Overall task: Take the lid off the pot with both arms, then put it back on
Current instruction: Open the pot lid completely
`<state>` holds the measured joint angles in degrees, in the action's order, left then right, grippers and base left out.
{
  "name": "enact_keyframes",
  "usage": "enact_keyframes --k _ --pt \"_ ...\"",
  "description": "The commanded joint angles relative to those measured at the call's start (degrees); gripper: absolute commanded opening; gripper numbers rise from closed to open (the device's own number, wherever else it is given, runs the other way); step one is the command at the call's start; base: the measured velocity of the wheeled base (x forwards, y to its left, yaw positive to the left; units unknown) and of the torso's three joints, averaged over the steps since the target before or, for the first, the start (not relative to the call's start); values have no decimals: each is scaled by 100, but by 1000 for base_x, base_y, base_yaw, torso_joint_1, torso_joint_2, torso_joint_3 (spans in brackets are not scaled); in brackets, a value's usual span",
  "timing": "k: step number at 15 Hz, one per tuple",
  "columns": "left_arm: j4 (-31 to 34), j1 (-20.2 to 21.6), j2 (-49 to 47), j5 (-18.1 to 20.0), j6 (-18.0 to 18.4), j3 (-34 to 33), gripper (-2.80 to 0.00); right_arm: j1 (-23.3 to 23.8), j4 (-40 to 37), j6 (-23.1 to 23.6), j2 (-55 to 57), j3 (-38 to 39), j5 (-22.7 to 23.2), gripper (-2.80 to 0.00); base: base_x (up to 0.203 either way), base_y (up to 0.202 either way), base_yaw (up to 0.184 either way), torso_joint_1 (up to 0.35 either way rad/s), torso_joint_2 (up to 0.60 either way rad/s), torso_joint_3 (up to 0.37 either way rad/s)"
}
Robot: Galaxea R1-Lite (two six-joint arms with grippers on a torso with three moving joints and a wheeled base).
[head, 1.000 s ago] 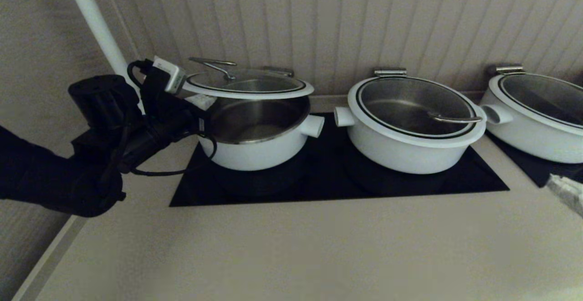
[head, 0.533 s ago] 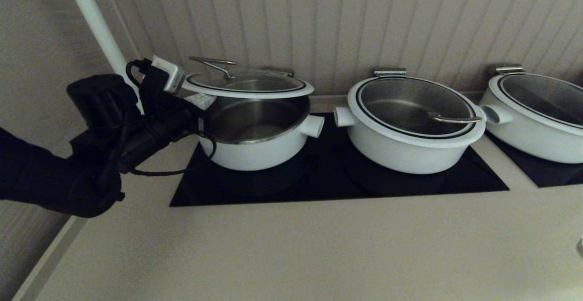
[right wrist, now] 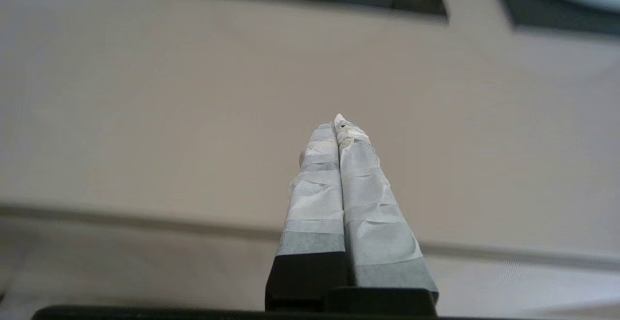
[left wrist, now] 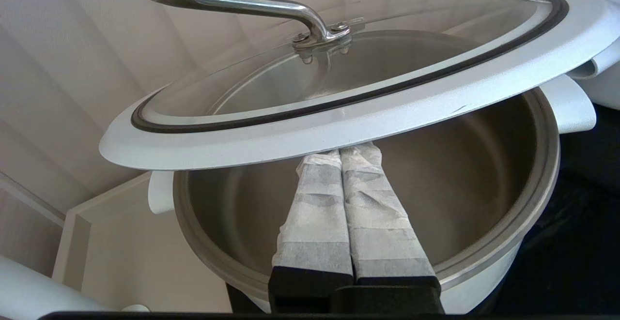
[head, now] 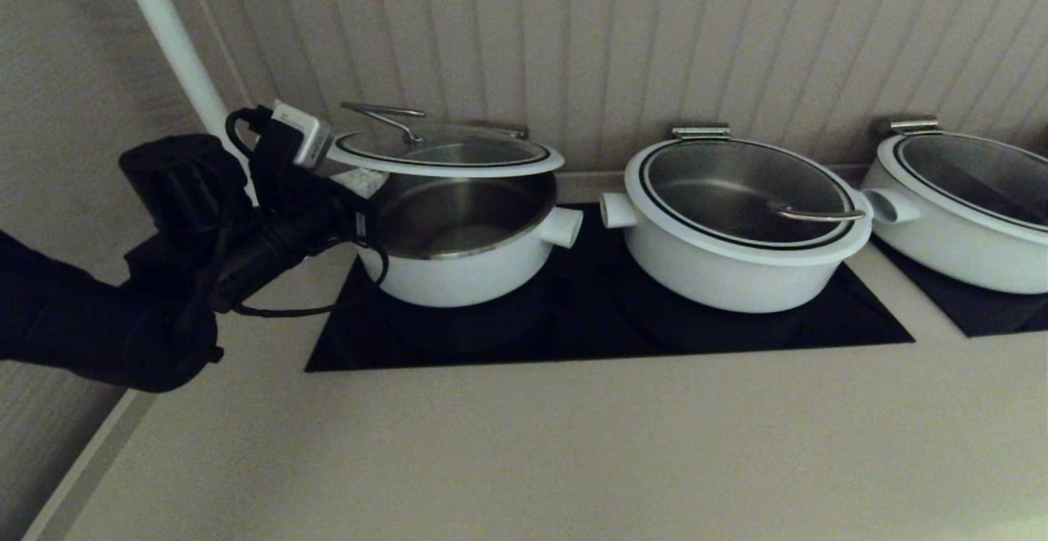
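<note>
The lid (head: 446,152) sits raised over the pot (head: 458,238), propped on the clenched left gripper (left wrist: 341,153). Beige counter (head: 532,443), ribbed wall (head: 655,33), two black hob panels. Three white pots; right gripper (right wrist: 339,124) clenched, empty, above the counter.

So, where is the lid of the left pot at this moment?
In the head view the lid is on the left, raised and tilted over the pot. The shut left hand props it from underneath at the near-left rim.
</note>
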<state>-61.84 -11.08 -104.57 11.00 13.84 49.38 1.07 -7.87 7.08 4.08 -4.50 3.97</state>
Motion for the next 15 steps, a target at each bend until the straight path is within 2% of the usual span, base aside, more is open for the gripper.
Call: enact_keyframes --k 1,15 --pt "-38 1 7 7 14 -7 -280 -11 -145 -22 -408 47 -2 -280 0 0 0 0 0 0" --pt "-38 1 -28 7 5 -17 -280 -11 -92 -163 -408 134 -56 -280 0 0 0 0 0 0"
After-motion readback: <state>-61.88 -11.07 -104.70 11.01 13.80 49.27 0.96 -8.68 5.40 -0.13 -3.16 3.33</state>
